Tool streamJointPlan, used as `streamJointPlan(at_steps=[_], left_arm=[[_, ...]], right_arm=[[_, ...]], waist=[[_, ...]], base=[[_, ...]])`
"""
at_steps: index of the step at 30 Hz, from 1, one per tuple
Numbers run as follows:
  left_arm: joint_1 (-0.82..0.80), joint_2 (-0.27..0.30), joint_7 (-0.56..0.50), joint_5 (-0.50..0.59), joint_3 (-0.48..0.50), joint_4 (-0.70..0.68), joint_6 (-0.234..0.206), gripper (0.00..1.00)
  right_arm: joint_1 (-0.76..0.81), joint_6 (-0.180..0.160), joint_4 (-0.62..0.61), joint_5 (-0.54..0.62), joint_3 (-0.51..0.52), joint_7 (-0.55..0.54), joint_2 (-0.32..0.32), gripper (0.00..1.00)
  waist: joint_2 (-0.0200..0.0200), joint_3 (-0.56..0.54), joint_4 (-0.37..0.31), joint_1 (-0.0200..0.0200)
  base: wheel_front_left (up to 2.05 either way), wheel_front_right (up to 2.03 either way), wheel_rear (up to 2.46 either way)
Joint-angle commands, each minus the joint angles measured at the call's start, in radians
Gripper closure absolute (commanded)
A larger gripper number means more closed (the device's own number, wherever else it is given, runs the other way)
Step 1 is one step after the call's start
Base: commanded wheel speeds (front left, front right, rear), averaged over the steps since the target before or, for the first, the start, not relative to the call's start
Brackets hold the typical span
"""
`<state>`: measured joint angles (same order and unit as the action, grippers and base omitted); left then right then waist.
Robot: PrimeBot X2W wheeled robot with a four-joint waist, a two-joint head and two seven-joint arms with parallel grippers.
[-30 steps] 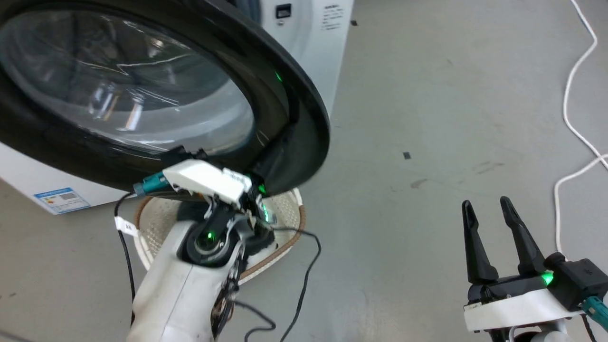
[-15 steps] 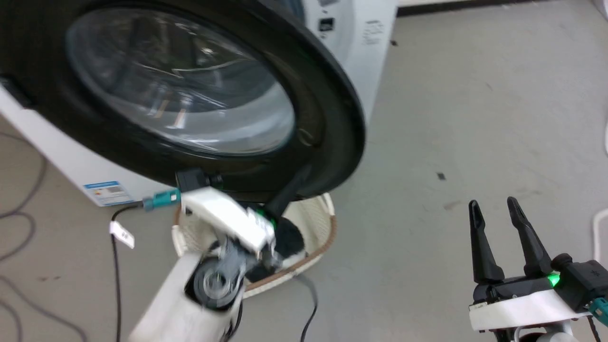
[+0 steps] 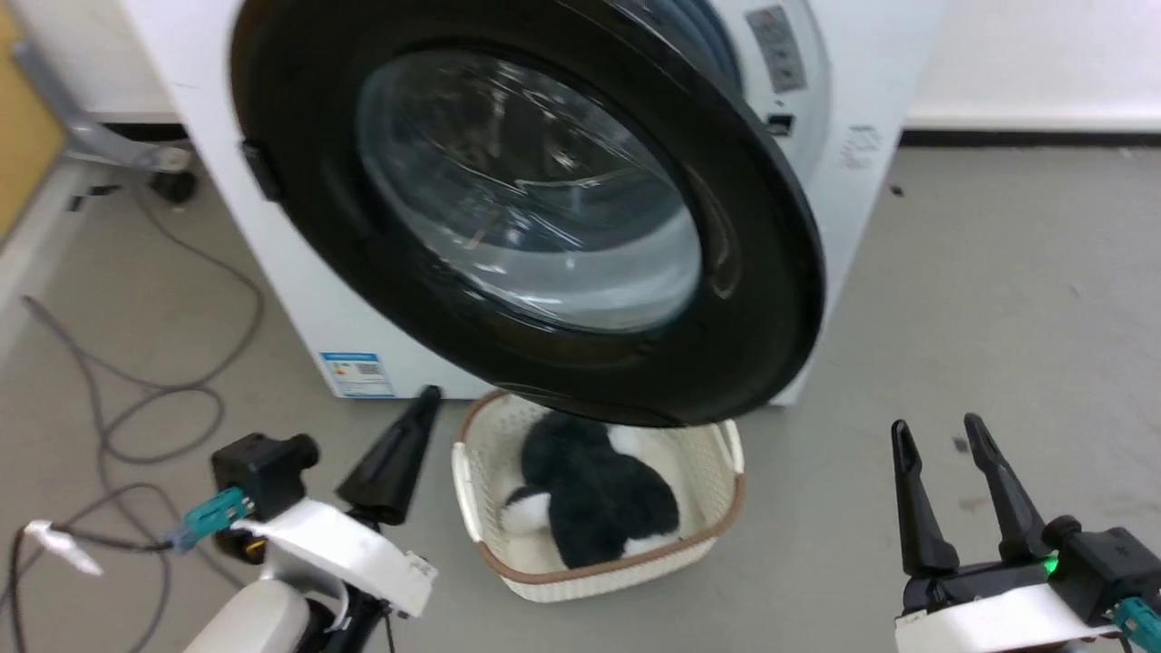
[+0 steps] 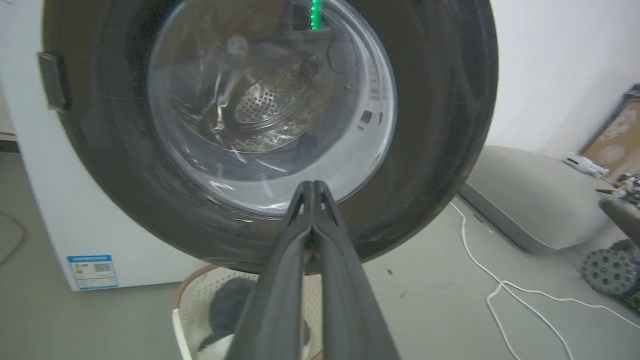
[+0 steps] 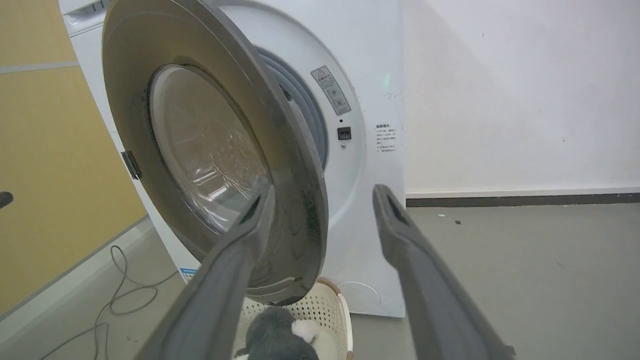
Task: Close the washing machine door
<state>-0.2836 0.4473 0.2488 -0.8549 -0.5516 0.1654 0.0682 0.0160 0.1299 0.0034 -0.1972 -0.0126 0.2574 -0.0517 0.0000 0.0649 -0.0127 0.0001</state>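
Note:
The washing machine door, round and glossy black with a clear glass bowl, hangs partly open in front of the white washing machine. In the right wrist view the door stands at an angle to the washer front, with a gap on its right side. My left gripper is shut, low and left of the door's lower rim and apart from it. Its closed fingers point at the door's outer face. My right gripper is open and holds nothing at the lower right, and its gripper faces the door's edge.
A cream perforated basket with a black and white plush toy sits on the floor under the door. Grey cables lie at the left. A white cable and a grey pad lie to the right. A yellow wall stands on the left.
The head camera has pulled back and tilted up. My left gripper has come off the door's lower rim and dropped to the lower left. The right gripper has moved a little nearer the door.

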Motion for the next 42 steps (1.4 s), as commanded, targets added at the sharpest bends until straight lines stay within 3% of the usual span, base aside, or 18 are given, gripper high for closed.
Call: streamJointPlan(at_steps=[1,3,4,5,6,15,24,25,26,27,36,42], left_arm=[[0.03,-0.01,0.01,0.039,0.028,-0.011,-0.025,1.0],[0.065,-0.035,0.012,0.109,0.106,-0.059,-0.062,1.0],[0.088,-0.052,0.012,0.149,0.147,-0.087,-0.073,0.75],[0.115,-0.068,0.012,0.19,0.18,-0.111,-0.078,0.27],[0.143,-0.082,0.012,0.232,0.205,-0.129,-0.083,0.0],[0.325,-0.207,0.013,0.466,0.324,-0.192,-0.094,0.0],[0.362,-0.273,0.013,0.571,0.363,-0.179,-0.042,0.0],[0.359,-0.28,0.013,0.577,0.367,-0.176,-0.035,0.0],[0.356,-0.286,0.013,0.583,0.37,-0.174,-0.029,0.0],[0.351,-0.291,0.013,0.59,0.371,-0.172,-0.023,0.0],[0.3,-0.336,0.013,0.626,0.378,-0.167,0.014,0.0],[0.234,-0.367,0.013,0.642,0.38,-0.158,0.035,0.0]], right_arm=[[0.015,0.001,0.001,0.009,-0.004,0.004,0.001,0.0],[0.021,0.001,-0.001,0.009,-0.007,0.004,0.001,0.0],[0.023,0.001,-0.002,0.007,-0.01,0.004,0.001,0.0],[0.025,0.001,-0.002,0.004,-0.014,0.004,0.001,0.0],[0.028,0.001,-0.001,0.002,-0.016,0.004,0.001,0.0],[0.051,0.001,0.004,-0.015,-0.04,0.004,0.001,0.0],[0.063,0.001,0.01,-0.014,-0.063,0.003,0.001,0.0],[0.063,0.001,0.011,-0.015,-0.07,-0.001,-0.003,0.51],[0.06,0.001,0.01,-0.015,-0.074,-0.001,-0.007,0.92],[0.056,0.001,0.008,-0.019,-0.081,-0.002,-0.012,1.0],[-0.045,0.001,-0.005,-0.031,-0.152,-0.056,-0.112,1.0],[-0.224,0.001,0.036,-0.107,-0.221,-0.139,-0.268,1.0]], waist=[[0.0,-0.034,0.036,-0.0001],[0.0,-0.041,0.05,-0.0001],[0.0,-0.044,0.055,-0.0001],[0.0,-0.047,0.061,-0.0001],[0.0,-0.05,0.065,-0.0001],[0.0,-0.063,0.089,-0.0001],[0.0,-0.052,0.126,-0.0001],[0.0,-0.049,0.13,-0.0001],[0.0,-0.045,0.133,-0.0001],[0.0,-0.038,0.138,-0.0001],[0.0,0.062,0.18,-0.0001],[0.0,0.165,0.223,-0.0001]], base=[[0.0,0.0,0.0],[0.0,0.0,0.0],[0.0,0.0,0.0],[0.0,0.0,0.0],[0.0,0.0,0.0],[0.0,0.0,0.0],[0.0,0.0,0.0],[0.0,0.0,0.0],[0.0,0.0,0.0],[0.0,0.0,0.0],[0.0,0.0,0.0],[0.0,0.0,0.0]])
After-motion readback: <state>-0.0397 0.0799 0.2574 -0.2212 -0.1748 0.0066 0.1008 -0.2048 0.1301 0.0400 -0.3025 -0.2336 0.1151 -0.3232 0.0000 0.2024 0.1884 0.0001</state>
